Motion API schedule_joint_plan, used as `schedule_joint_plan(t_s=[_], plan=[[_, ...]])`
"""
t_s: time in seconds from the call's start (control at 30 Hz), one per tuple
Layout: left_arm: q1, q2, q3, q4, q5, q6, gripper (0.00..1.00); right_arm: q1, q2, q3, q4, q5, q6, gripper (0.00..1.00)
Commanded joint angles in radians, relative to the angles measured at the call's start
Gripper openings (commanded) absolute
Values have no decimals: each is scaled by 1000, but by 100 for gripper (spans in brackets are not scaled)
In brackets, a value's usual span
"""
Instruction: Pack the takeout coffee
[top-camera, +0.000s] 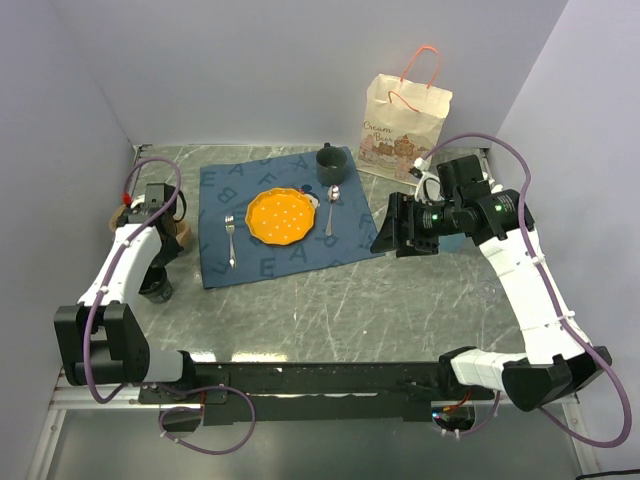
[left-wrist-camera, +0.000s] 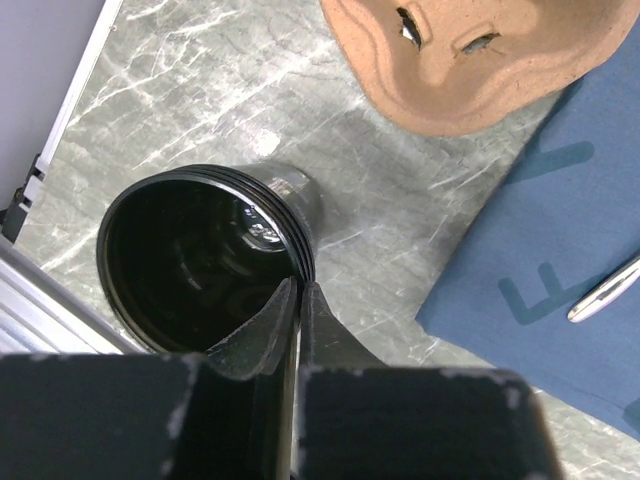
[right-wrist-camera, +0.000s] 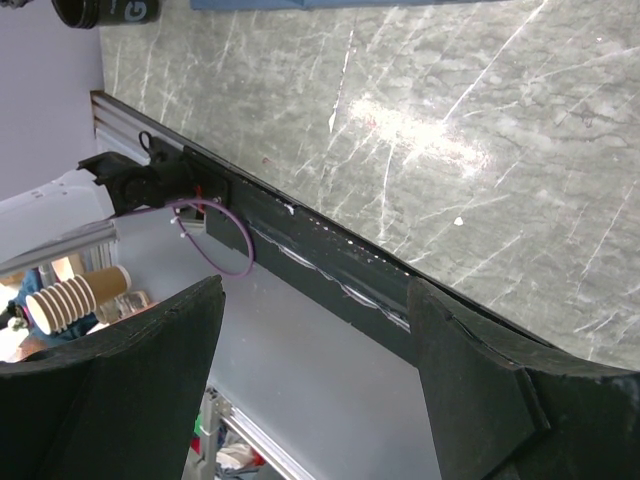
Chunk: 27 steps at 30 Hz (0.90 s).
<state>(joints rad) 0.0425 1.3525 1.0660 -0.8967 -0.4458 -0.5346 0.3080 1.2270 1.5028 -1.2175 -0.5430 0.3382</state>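
The takeout coffee is a black cup (left-wrist-camera: 200, 260) with an open top, standing on the marble table (top-camera: 330, 300) at the far left, also seen in the top view (top-camera: 157, 291). My left gripper (left-wrist-camera: 298, 288) is shut on its rim, one finger inside the cup and the other outside. Just beyond the cup lies a brown pulp cup carrier (left-wrist-camera: 470, 60). A paper bag (top-camera: 405, 125) with pink handles stands upright at the back right. My right gripper (top-camera: 386, 228) hangs open and empty above the table's right side, pointing toward the near edge.
A blue placemat (top-camera: 285, 225) in the middle holds an orange plate (top-camera: 279, 216), a fork (top-camera: 231, 240), a spoon (top-camera: 332, 208) and a dark mug (top-camera: 331, 163). The purple wall is close on the left of the cup.
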Motion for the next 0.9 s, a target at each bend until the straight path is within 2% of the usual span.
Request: schedule_joint_plan(t_s=[0.0, 0.03, 0.07, 0.13, 0.43, 0.57, 0.67, 0.77, 0.87], plan=[[3, 2, 67, -37, -31, 2, 10, 6, 2, 0, 1, -11, -16, 81], [3, -1, 71, -41, -34, 2, 13, 6, 3, -1, 3, -12, -18, 81], [3, -1, 72, -41, -31, 5, 11, 6, 5, -1, 1, -14, -19, 81], [3, -7, 72, -38, -22, 13, 1, 8, 6, -3, 1, -15, -21, 81], [3, 8, 103, -90, -51, 7, 2, 8, 17, 7, 1, -26, -21, 81], [3, 19, 129, -119, -65, 7, 13, 11, 22, 11, 1, -31, -21, 81], [3, 16, 115, -107, -51, 13, 1, 13, 23, 13, 3, -34, -22, 81], [3, 10, 103, -94, -30, 13, 1, 14, 25, 16, -1, -34, -24, 81], [2, 11, 95, -97, -34, 10, 13, 17, 23, 14, -1, -35, -24, 81]])
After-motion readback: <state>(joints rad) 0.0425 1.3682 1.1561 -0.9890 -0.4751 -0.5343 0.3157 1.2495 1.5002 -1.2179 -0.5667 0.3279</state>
